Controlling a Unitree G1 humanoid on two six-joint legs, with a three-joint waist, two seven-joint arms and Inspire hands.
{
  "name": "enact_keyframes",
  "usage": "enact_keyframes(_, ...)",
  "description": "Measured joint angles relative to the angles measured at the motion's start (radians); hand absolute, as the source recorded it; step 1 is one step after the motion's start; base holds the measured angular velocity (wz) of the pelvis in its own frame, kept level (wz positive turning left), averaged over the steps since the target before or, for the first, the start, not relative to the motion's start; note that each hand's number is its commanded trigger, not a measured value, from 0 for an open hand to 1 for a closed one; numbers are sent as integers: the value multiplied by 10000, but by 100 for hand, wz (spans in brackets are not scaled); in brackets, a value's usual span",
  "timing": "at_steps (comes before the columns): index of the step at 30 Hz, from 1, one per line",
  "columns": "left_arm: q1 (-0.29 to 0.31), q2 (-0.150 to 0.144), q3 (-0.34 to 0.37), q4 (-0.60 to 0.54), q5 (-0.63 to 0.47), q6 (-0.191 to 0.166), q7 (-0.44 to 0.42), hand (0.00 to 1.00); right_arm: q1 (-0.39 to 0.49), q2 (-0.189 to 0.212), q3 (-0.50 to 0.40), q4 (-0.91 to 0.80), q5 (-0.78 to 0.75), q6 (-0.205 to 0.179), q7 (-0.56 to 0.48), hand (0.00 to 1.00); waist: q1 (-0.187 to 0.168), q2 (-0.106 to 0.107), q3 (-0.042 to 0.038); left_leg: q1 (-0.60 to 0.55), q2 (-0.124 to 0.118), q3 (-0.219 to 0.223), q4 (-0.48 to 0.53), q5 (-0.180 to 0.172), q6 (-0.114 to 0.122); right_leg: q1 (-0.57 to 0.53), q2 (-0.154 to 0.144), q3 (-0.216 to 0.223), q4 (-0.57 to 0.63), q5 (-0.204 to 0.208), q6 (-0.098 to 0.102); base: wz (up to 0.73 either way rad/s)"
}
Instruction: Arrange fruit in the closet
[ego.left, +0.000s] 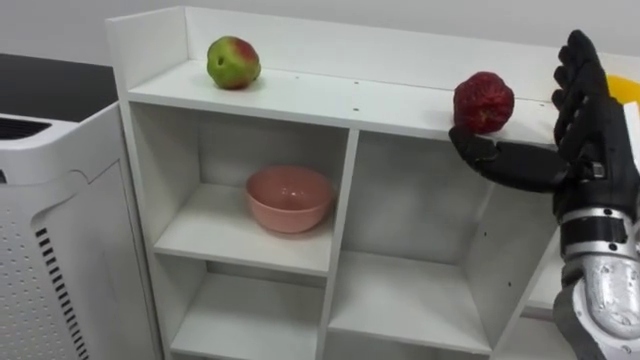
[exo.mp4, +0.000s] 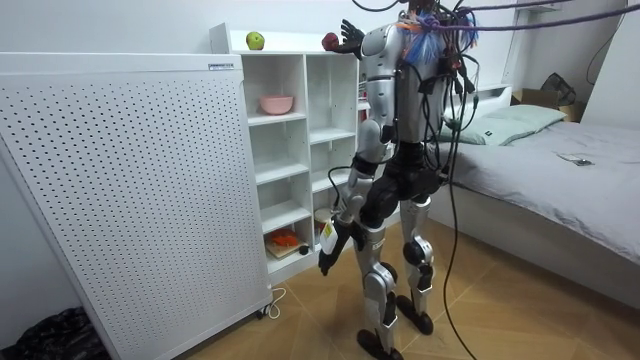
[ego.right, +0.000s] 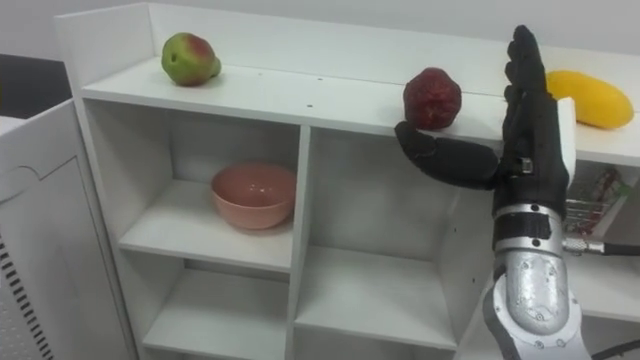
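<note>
A dark red fruit (ego.left: 483, 102) sits on the top board of the white closet (ego.left: 300, 98), close to its front edge. My right hand (ego.left: 585, 120) is raised just right of it, open, fingers straight up; its thumb reaches left to the board's edge under the fruit. A green and red apple (ego.left: 233, 62) rests at the top board's left end. A yellow mango (ego.right: 590, 98) lies at the right end, behind my hand. My left hand (exo.mp4: 328, 252) hangs low by my thigh in the room view.
A pink bowl (ego.left: 289, 197) stands in the upper left compartment; the compartments beside and below it are bare. A white perforated panel (ego.left: 60, 250) stands close on the left. I stand facing the closet, with a bed (exo.mp4: 560, 170) on my right.
</note>
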Motion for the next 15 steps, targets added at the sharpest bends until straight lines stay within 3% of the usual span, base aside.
enact_keyframes(15, -1, 24, -51, -14, 3, 180, -180, 0, -1, -1, 111, 338, 37, 220, 518, 0, 169, -56, -15, -66, -1, -83, 130, 0, 0, 25, -11, -80, 13, 5, -8, 1)
